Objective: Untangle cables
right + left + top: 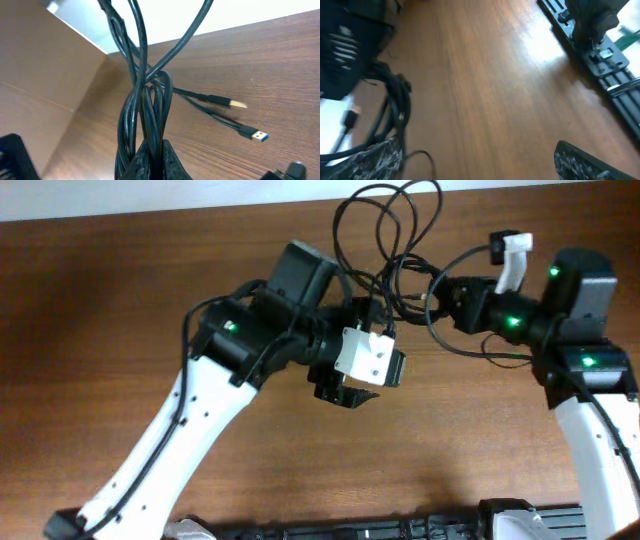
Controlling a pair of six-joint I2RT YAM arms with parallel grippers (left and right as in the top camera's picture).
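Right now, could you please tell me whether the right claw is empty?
No, the right claw is shut on the cables, which rise as a twisted bundle from between its fingers.

White left arm is angled inward, left pincer spread wide; white right arm is bent inward, right pincer clamped shut.

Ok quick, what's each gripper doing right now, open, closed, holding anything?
Left gripper: open, nothing between its fingers.
Right gripper: closed on the cables.
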